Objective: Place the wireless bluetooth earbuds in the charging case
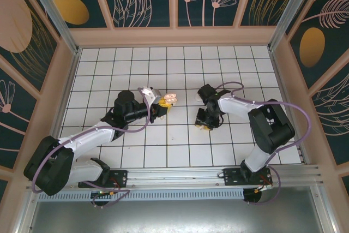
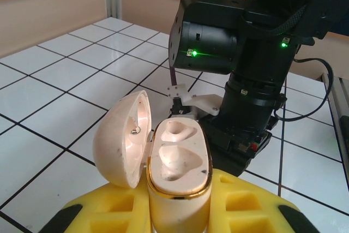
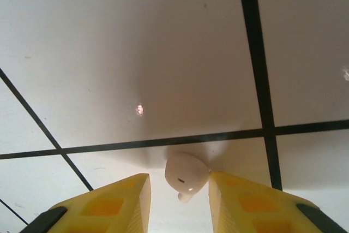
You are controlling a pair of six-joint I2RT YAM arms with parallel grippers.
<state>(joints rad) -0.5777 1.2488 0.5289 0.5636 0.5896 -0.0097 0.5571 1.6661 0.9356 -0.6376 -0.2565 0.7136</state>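
Note:
My left gripper [image 2: 177, 214] is shut on the charging case [image 2: 177, 162], a pinkish-beige case with a gold rim, held upright off the floor. Its lid [image 2: 122, 137] hangs open to the left, and both recesses are empty. In the top view the case [image 1: 170, 98] shows near the middle of the tiled floor, at the tip of the left gripper [image 1: 162, 103]. One white earbud [image 3: 186, 174] lies on a tile between the yellow fingers of my right gripper [image 3: 179, 183]. The right finger touches it and a gap remains on the left. The right gripper [image 1: 204, 124] points down at the floor.
The black right wrist [image 2: 245, 69] stands close in front of the case. The white tiled floor [image 1: 180, 64] is boxed in by beige walls [image 1: 174, 36] at the back and sides. A metal rail [image 1: 180, 181] runs along the near edge.

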